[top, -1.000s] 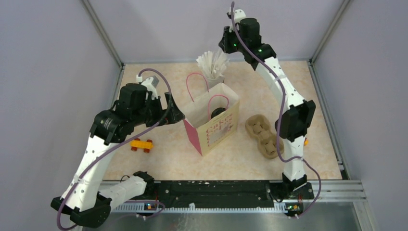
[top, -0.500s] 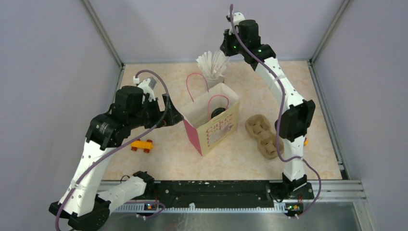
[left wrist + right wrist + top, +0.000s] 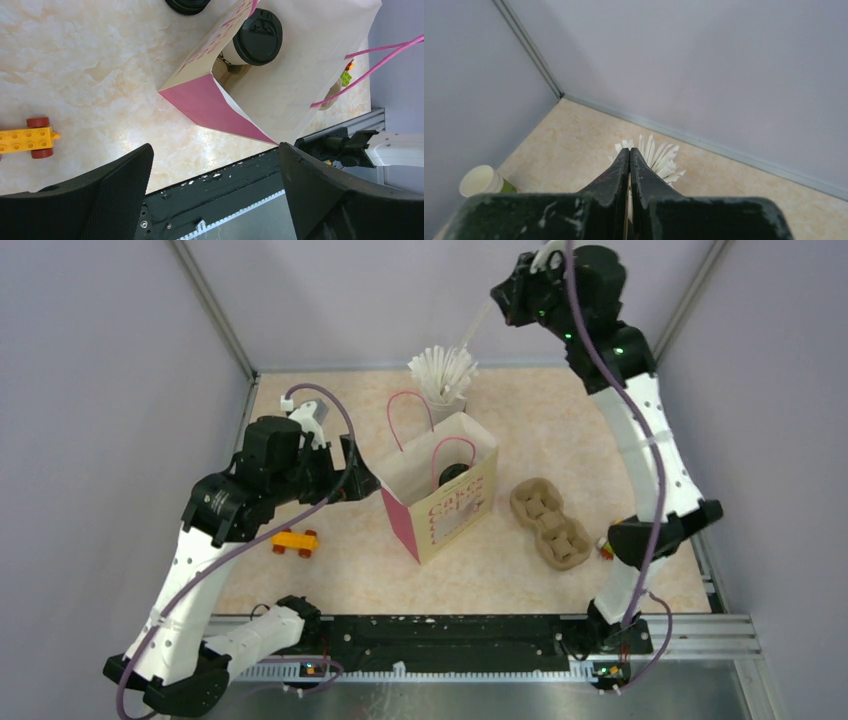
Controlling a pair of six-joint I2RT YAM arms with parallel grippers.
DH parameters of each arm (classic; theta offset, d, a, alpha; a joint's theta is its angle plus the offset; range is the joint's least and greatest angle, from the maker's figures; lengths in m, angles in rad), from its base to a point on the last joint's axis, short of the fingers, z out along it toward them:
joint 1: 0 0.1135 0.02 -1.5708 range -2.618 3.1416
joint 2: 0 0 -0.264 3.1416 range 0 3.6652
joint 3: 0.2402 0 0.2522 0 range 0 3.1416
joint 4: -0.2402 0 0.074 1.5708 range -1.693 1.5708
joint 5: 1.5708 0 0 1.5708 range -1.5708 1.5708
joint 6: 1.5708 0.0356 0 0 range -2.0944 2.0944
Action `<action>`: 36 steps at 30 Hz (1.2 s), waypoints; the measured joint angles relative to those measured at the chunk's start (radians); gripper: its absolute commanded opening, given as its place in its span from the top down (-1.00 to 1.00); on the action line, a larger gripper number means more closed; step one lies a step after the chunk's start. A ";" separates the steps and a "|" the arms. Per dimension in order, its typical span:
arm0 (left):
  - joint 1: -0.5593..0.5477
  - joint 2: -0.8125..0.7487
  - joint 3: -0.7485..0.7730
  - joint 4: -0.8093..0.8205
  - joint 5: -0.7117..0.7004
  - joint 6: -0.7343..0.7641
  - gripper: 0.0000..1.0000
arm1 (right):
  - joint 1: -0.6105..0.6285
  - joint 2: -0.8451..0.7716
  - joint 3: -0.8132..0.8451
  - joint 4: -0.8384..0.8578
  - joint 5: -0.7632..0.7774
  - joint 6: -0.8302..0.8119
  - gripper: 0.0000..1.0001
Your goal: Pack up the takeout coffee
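Your left gripper (image 3: 215, 147) gapes, the right gripper (image 3: 629, 152) pinches a straw (image 3: 478, 325); hold the probably light, crushable takeout coffee (image 3: 257, 37) gently around its wall.

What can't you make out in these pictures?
- Top view: the coffee below its black lid, hidden by the bag wall.
- Left wrist view: a black round thing, cut off by the top edge.
- Right wrist view: the cup under the straws, hidden by the right gripper, shut on one straw.

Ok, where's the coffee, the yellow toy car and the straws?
coffee (image 3: 258, 31), left wrist view, black lid.
yellow toy car (image 3: 294, 540), top view, yellow body.
straws (image 3: 442, 368), top view, fanned tips.
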 measured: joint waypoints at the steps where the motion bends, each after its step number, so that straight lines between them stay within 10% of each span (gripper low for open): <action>1: 0.000 0.002 0.000 0.000 -0.002 0.004 -0.97 | 0.000 -0.048 -0.005 0.000 0.003 0.004 1.00; 18: 0.000 0.000 0.077 -0.011 -0.021 0.096 -0.97 | 0.000 -0.613 -0.272 -0.093 0.043 0.201 1.00; 36: 0.000 -0.029 0.090 -0.024 -0.012 0.132 -0.97 | 0.000 -0.630 -0.481 -0.061 -0.109 0.405 1.00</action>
